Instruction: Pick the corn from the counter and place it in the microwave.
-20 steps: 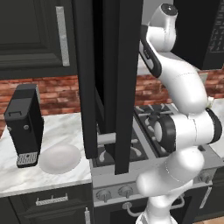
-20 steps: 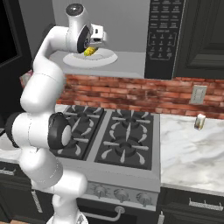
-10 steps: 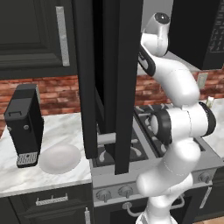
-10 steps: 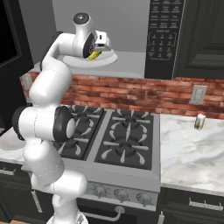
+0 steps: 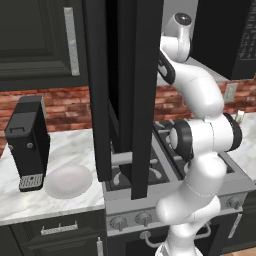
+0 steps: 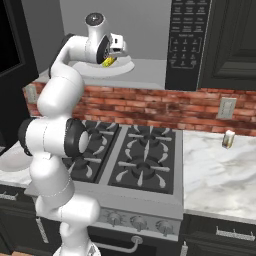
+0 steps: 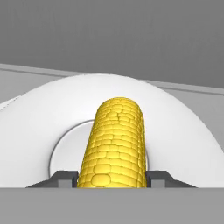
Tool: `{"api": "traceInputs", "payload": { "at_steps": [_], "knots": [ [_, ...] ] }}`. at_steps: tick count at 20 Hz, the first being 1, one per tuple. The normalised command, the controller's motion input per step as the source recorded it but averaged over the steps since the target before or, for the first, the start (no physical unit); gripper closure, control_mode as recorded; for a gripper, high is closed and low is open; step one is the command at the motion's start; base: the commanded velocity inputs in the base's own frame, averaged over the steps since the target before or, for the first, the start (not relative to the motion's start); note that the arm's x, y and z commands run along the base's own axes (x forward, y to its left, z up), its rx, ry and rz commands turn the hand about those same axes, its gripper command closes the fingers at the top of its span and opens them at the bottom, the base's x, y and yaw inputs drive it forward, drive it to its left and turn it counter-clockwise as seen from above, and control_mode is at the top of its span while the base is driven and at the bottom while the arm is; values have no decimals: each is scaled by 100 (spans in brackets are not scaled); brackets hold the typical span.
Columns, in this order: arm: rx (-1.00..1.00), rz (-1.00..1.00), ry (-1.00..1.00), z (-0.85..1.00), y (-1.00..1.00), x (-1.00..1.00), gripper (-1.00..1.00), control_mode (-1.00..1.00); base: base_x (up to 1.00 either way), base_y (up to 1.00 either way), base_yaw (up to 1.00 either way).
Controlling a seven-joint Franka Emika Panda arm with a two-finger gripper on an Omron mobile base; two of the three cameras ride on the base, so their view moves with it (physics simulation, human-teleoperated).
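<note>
I see the gripper clamped on the corn, which sits between its fingertips and sticks out past them (lengthwise) over the microwave cavity's white turntable plate.

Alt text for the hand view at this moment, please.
A yellow corn cob sits between the two dark fingertips of the gripper, above a round white turntable plate inside the microwave's light grey cavity.
</note>
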Motion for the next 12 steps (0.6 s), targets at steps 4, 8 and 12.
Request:
{"api": "traceInputs", "payload": {
  "at_steps": [4, 8, 12],
  "knots": [
    [0, 0, 0, 0, 0, 1, 100, -100, 0, 0, 0],
    [0, 0, 0, -1, -1, 0, -100, -100, 0, 0, 0],
    [0, 0, 0, 0, -12, -5, -100, -100, 0, 0, 0]
  ]
}}
